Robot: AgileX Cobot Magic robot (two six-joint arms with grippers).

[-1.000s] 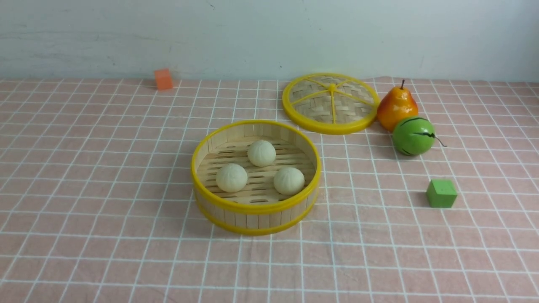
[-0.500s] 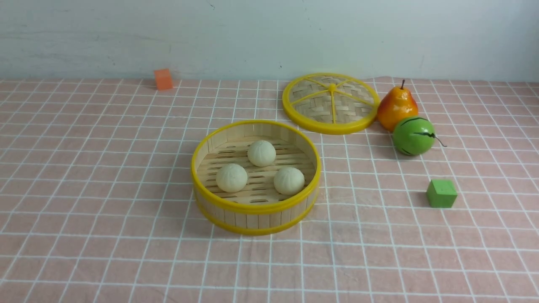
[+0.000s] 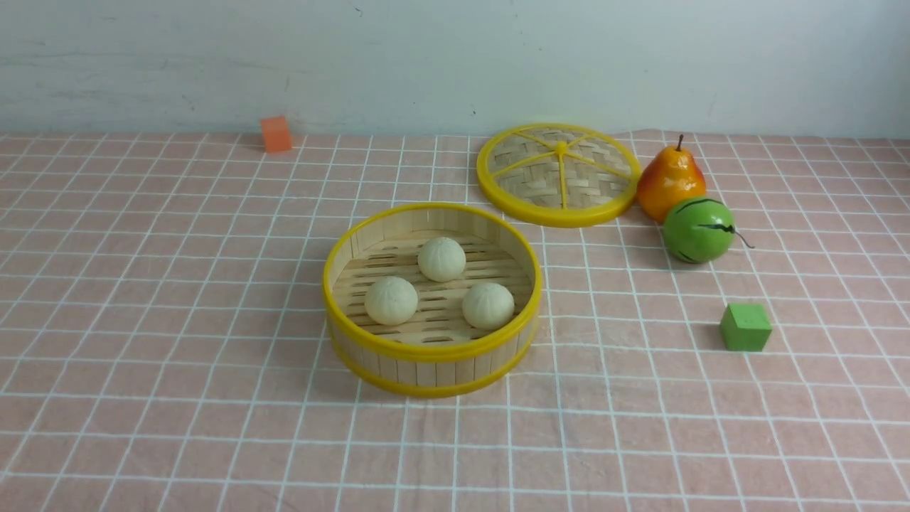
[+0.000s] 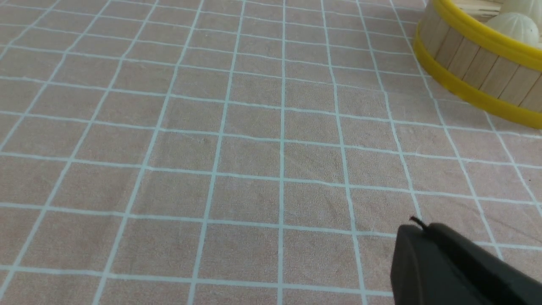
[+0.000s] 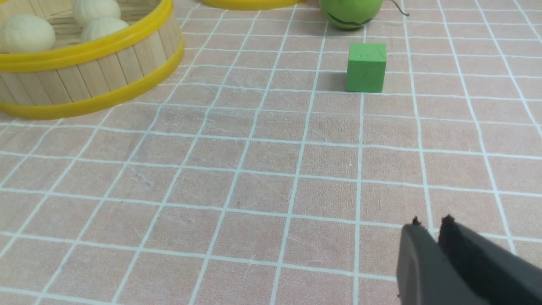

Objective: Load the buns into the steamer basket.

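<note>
Left gripper (image 4: pixel 417 226): dark fingers pressed together with no gap showing, holding nothing, tips well above the pink checked cloth (image 4: pixel 237 140) and touching nothing. Right gripper (image 5: pixel 428 226): two dark fingertips side by side with a small gap between, empty, likewise hovering well above the cloth. Both arms out of the front view; only the finger ends showing in a corner of each wrist view, angled down toward the cloth.

Round bamboo-slat steamer basket with yellow rims (image 3: pixel 431 363) well ahead of both grippers, off to the right of the left one and off to the left of the right one. Three small cream-white pleated buns (image 3: pixel 441 259) (image 3: pixel 391 300) (image 3: pixel 488 305) resting on its slotted floor, apart from one another.

Small green cube (image 5: pixel 366 67), matte, ahead of the right gripper and slightly to its left, standing alone on the cloth. Green striped melon-like ball (image 3: pixel 698 230), glossy, farther ahead beyond the cube. Orange-yellow pear with a dark stem (image 3: pixel 670 181) just behind the ball, seemingly touching it. Flat woven lid with yellow rim and spokes (image 3: pixel 559 173) lying beyond the basket, just beside the pear. Small orange cube (image 3: pixel 276 134) far ahead of the left gripper, near the pale wall (image 3: pixel 455 64). Cloth soft and faintly creased, white grid lines throughout.
</note>
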